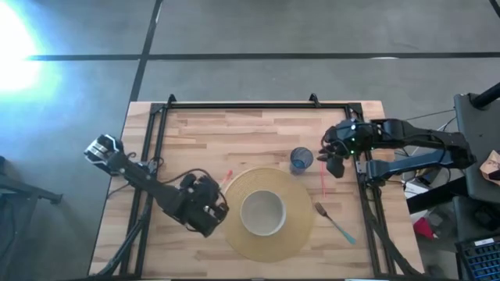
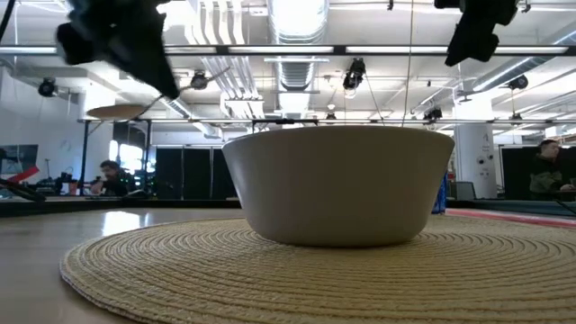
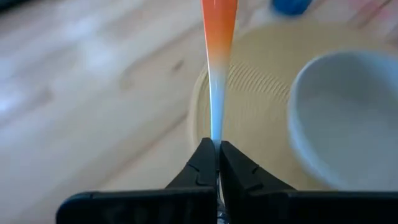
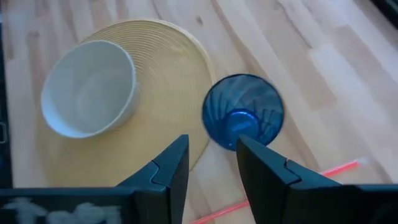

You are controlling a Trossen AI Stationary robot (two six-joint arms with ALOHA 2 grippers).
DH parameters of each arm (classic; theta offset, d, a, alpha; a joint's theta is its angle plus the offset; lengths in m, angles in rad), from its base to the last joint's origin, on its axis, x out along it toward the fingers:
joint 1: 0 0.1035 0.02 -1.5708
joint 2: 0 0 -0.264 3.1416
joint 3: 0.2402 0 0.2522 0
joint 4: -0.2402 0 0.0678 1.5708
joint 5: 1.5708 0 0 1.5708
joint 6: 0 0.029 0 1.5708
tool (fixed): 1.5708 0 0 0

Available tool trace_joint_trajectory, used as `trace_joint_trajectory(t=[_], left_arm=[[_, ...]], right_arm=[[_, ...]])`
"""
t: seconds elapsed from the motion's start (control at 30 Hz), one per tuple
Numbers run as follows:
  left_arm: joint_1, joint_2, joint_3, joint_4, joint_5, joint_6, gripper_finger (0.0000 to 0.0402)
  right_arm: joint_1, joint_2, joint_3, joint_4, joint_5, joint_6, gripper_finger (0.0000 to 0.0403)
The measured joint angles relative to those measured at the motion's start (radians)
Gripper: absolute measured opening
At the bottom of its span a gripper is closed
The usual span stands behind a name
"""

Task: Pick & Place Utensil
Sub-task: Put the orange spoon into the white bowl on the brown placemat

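Orange-to-white utensil handle [image 3: 217,74] was pinched in the left gripper [image 3: 217,155], raised beside the woven placemat [image 1: 301,222] for placing. Right gripper [image 4: 211,165], jaws apart and empty, hovered over the blue cup [image 4: 242,118].

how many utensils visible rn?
3. A fork with a teal handle lies on the table right of the placemat. A thin pink utensil lies beside the blue cup. An orange-handled utensil is in the left gripper.
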Motion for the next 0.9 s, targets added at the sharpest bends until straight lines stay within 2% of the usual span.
trace_joint_trajectory(t=[0.27, 0.43, 0.67, 0.83, 0.9], left_arm=[[0.005, -0.023, 0.000, 0.276, -0.196, 0.309, 0.0001], [0.016, -0.022, 0.001, 0.400, -0.263, 0.470, 0.0000], [0.051, -0.022, -0.001, 0.418, -0.410, 0.570, 0.0000], [0.088, -0.013, -0.004, 0.418, -0.484, 0.613, 0.0000], [0.103, -0.011, -0.004, 0.419, -0.502, 0.629, 0.0000]], right_arm=[[0.151, -0.005, -0.047, 0.137, 0.008, 0.071, 0.0122], [0.242, 0.001, -0.105, 0.366, 0.018, 0.065, 0.0115], [0.278, 0.050, -0.181, 0.748, 0.037, -0.099, 0.0118], [0.278, 0.111, -0.193, 0.891, 0.043, -0.265, 0.0126], [0.278, 0.139, -0.193, 0.944, 0.089, -0.311, 0.0130]])
